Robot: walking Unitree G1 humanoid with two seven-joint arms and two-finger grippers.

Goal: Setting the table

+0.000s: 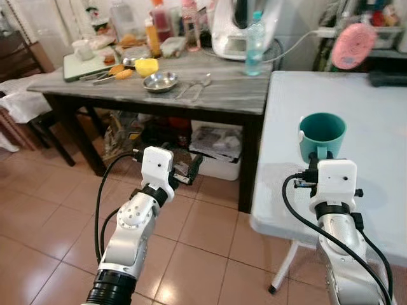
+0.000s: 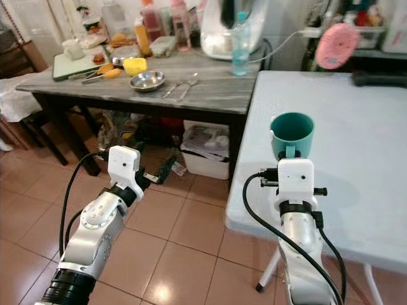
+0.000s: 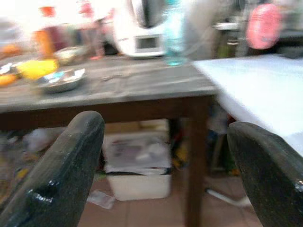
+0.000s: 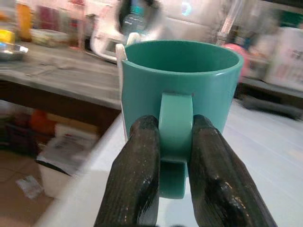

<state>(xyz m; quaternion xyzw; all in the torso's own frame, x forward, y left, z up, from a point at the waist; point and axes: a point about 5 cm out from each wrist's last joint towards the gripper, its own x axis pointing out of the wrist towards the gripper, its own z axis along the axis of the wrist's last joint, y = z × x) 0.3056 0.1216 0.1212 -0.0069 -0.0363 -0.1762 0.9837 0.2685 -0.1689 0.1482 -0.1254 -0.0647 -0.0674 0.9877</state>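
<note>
On the far left a grey table (image 1: 241,95) stands against the wall, crowded with a cutting board (image 1: 79,67), a yellow bowl (image 1: 147,66), a steel bowl (image 1: 159,82), some cutlery (image 1: 194,88), bottles and a white appliance (image 1: 232,28), with a plastic water bottle (image 1: 254,43) near its right end. Under it sits a white bin (image 1: 216,152) stuffed with papers. The left gripper (image 1: 191,168) hangs out over the tiled floor in front of that table, its 2 fingers (image 3: 66,165) spread wide with nothing between them. To the right is a white table (image 1: 375,127), and near its left edge the right gripper (image 4: 173,165) is clamped on the handle of a teal mug (image 1: 322,133), 1 finger pressed to each side of the handle; the mug stands upright, mouth up. A pink round object (image 1: 353,44) shows behind the white table.
</note>
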